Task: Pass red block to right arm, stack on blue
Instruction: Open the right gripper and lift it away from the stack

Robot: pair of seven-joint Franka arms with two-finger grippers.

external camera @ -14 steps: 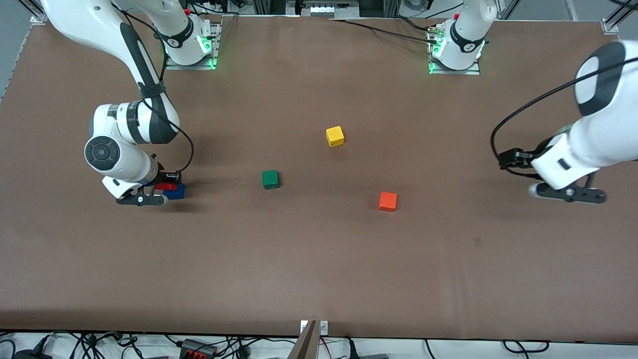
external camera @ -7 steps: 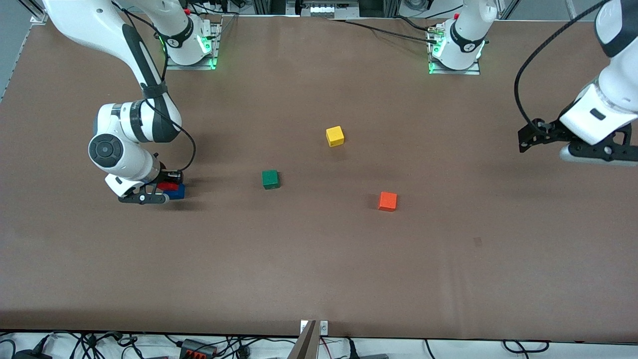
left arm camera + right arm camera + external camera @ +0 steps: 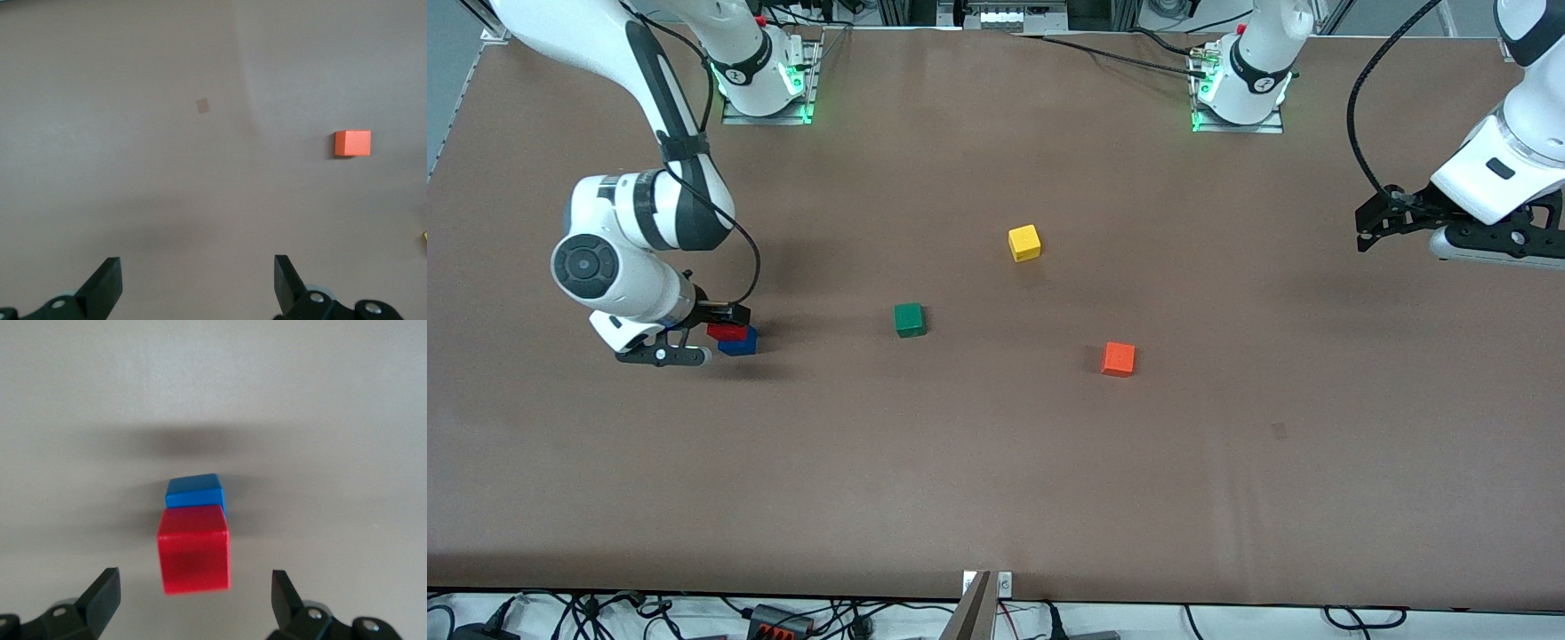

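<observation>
Brown table (image 3: 996, 462): bright-red block (image 3: 194, 550) rests atop blue cube (image 3: 194, 491).

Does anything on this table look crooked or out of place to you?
Only slightly. The red block sits on the blue block but off-centre, so part of the blue top shows beside it. The right hand is open above the pair. The green, yellow and orange blocks lie scattered; nothing is damaged.

front: high, faces arms, whole table (image 3: 996, 498) | wrists: close, look down | shared w/ front: cubes
</observation>
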